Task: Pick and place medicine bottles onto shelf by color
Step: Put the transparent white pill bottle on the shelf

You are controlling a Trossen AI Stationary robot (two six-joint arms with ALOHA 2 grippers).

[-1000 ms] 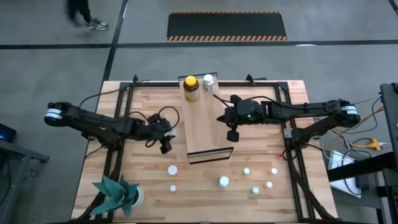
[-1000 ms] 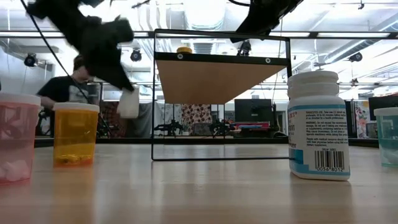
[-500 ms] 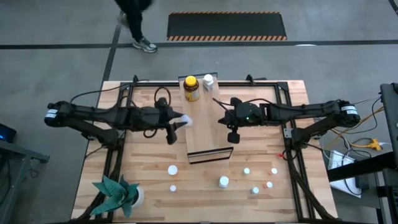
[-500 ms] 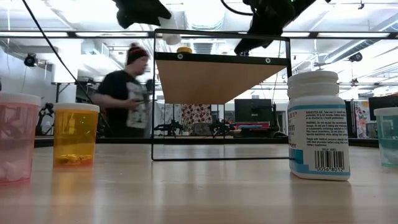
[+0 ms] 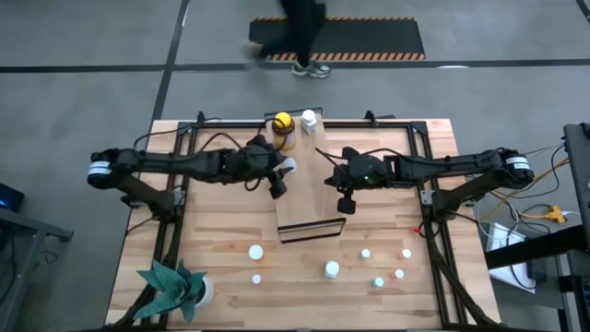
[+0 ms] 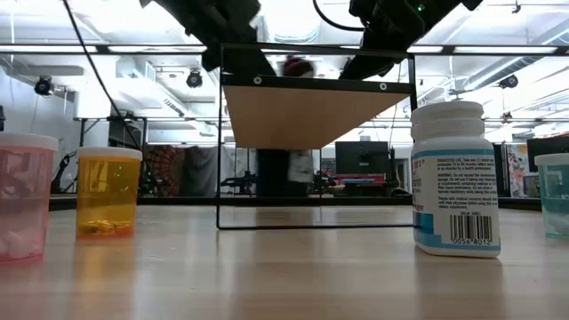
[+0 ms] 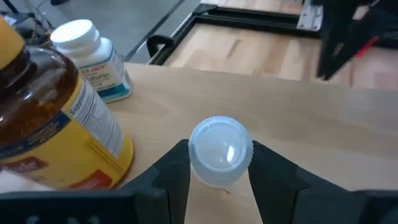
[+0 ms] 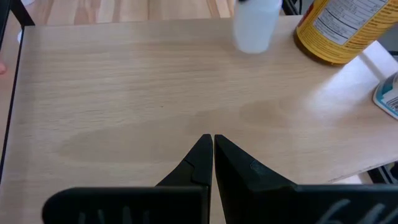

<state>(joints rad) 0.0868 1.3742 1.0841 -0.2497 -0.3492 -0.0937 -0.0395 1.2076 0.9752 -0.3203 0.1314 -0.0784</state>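
The shelf (image 5: pixel 311 189) is a long light-wood board on a dark frame at the table's middle; the low view shows it raised (image 6: pixel 316 111). At its far end stand a big amber bottle with a yellow cap (image 5: pixel 283 132) and a white bottle (image 5: pixel 309 121). My left gripper (image 5: pixel 282 177) is over the shelf's left part, near the amber bottle, shut on a small white bottle (image 7: pixel 219 150). My right gripper (image 5: pixel 347 199) is shut and empty over the shelf's right edge (image 8: pixel 212 155). Several small bottles (image 5: pixel 331 269) stand on the table in front of the shelf. My left gripper pinches the small white bottle at its cap's two sides (image 7: pixel 195 160) between its two fingers. The fingers come from above, slanting down. The bottle stands upright, cap up, over the shelf top (image 8: pixel 254 26); whether its base touches the shelf I cannot tell.
A green paper plant (image 5: pixel 171 286) stands at the near left corner. The low view shows a pink bottle (image 6: pixel 23 196), an orange bottle (image 6: pixel 107 191), a white labelled bottle (image 6: pixel 455 178) and a teal one (image 6: pixel 556 194) close to the camera. A person walks beyond the table's far edge (image 5: pixel 304 37).
My left gripper has carried the small white bottle up from the table's left part toward the right and far edge, onto the area over the shelf beside the amber bottle, turning as it went. A person has walked past behind the table.
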